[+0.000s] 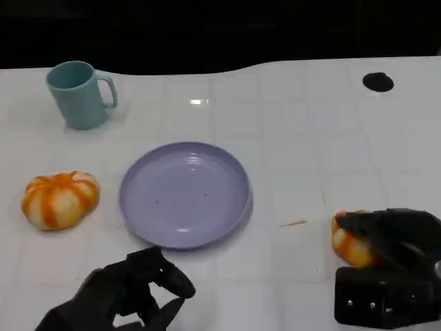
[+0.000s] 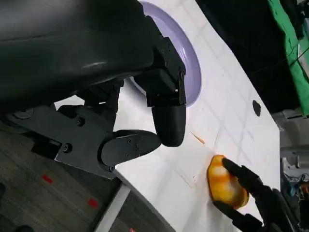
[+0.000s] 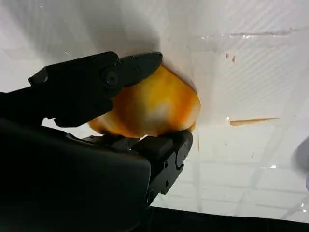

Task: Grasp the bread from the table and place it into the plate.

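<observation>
1. Our right hand (image 1: pixel 386 252) is at the near right of the white bench (image 1: pixel 310 138), its fingers open around an orange-and-white bread (image 1: pixel 351 245).
2. In our right wrist view the open grip is plain: one black finger (image 3: pixel 96 82) lies over one side of that bread (image 3: pixel 154 104), another lies along the opposite side, and the loaf sits loosely between them on the bench top (image 3: pixel 251 63).
3. Our left wrist view catches it from across the bench: the bread (image 2: pixel 224 186) between dark fingers, resting on the surface, not lifted that we can tell.
4. The lavender plate (image 1: pixel 185 194) sits mid-bench, well to the left of the bread to be grasped, with a few tiny reddish specks on its floor.
5. Our left hand (image 1: pixel 131 289) hovers at the near left, just in front of the plate's rim, fingers curled inward with nothing in them.
6. From our left wrist, those fingers (image 2: pixel 166 116) hang bent over the bench edge, the plate (image 2: pixel 193 63) just beyond them.
7. A second bread (image 1: pixel 60 200) lies to the left of the plate, apart from it and untouched.
8. A teal mug (image 1: pixel 79 94) stands upright at the far left, handle pointing right.
9. A small black disc (image 1: pixel 377 82) is at the far right, and a thin tan sliver (image 1: pixel 293 223) lies between plate and the bread at our right fingers.
</observation>
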Robot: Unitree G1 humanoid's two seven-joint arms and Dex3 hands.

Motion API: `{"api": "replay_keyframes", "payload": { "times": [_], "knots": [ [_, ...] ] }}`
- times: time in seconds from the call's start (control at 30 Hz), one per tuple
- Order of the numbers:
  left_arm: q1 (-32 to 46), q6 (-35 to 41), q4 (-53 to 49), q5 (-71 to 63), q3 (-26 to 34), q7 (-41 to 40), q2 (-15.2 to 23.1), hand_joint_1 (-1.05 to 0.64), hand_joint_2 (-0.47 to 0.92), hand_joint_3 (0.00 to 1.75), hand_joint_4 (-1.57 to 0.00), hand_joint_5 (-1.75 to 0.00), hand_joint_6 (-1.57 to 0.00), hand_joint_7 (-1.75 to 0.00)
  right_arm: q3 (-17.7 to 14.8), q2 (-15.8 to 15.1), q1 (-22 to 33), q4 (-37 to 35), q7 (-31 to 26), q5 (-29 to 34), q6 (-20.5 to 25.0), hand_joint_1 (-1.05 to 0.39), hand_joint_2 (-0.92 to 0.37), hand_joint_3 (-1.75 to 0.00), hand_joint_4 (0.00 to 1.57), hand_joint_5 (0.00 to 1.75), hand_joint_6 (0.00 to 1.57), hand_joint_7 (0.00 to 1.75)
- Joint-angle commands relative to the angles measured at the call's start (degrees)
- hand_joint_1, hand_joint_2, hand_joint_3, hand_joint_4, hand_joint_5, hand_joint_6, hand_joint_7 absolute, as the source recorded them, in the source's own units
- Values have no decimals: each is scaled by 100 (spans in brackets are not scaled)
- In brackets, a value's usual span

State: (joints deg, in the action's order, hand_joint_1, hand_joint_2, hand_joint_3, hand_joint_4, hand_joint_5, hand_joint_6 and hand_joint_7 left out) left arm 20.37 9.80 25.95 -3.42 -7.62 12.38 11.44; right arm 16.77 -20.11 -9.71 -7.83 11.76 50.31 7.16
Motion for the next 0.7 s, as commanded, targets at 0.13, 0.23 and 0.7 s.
{"api": "replay_keyframes", "payload": {
  "times": [0.13, 0.23, 0.7],
  "knots": [
    [48, 72, 133, -39, -14, -15, 34, -28, 81, 62, -64, -175, -63, -127, 47, 269, -303, -694, -542, -312, 290, -37, -92, -6, 71, 21, 81, 11],
    [49, 89, 147, -45, -17, -16, 37, -28, 81, 62, -65, -175, -64, -128, 56, 314, -340, -846, -1018, -415, 197, -30, -92, -4, 81, 55, 104, 7],
    [24, 228, 259, -72, -52, -54, -1, -25, 81, 62, -64, -175, -64, -128, 28, 228, -502, -1541, -3261, -694, -1532, -12, -43, -103, 94, 175, 81, 152]
  ]
}}
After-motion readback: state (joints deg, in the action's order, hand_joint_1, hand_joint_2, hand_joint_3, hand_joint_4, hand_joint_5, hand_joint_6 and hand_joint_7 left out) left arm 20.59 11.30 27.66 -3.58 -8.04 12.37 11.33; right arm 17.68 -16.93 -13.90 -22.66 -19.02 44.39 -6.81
